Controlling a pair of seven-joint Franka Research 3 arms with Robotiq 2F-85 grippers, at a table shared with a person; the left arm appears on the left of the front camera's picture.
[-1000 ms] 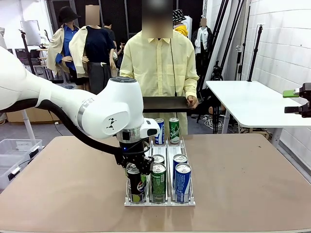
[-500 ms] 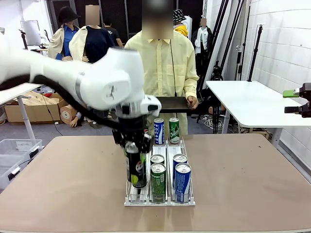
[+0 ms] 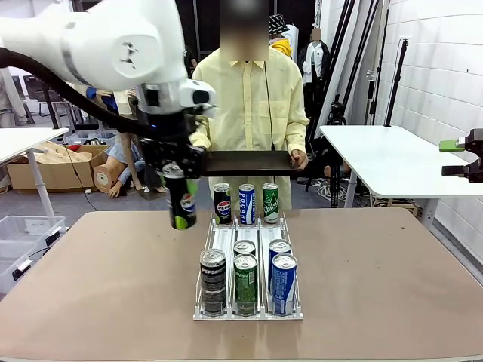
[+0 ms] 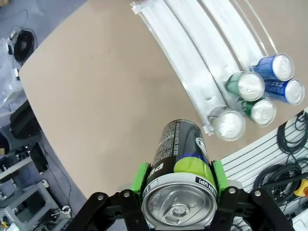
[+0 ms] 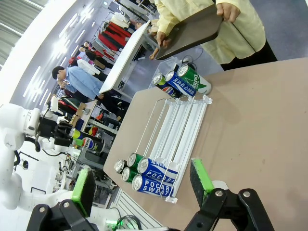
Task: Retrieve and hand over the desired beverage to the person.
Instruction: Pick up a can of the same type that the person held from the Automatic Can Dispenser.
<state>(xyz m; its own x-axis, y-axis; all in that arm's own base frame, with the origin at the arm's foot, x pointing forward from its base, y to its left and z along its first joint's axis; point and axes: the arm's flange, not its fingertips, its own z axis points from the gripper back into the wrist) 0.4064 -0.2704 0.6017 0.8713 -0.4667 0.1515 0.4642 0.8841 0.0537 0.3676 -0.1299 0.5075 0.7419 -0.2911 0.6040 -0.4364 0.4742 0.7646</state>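
Left gripper (image 3: 176, 181) pinches a black Pepsi can (image 3: 183, 204) aloft, the can rack (image 3: 224, 240) below and beside it; right gripper (image 5: 142, 185) stands spread wide.

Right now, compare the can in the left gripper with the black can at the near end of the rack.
The held can hangs in the air, clamped in the left gripper; the rack can stands in the left lane of the rack. The held can bears a lime-green patch; the rack can looks black and grey. Both are black Pepsi cans with silver tops.
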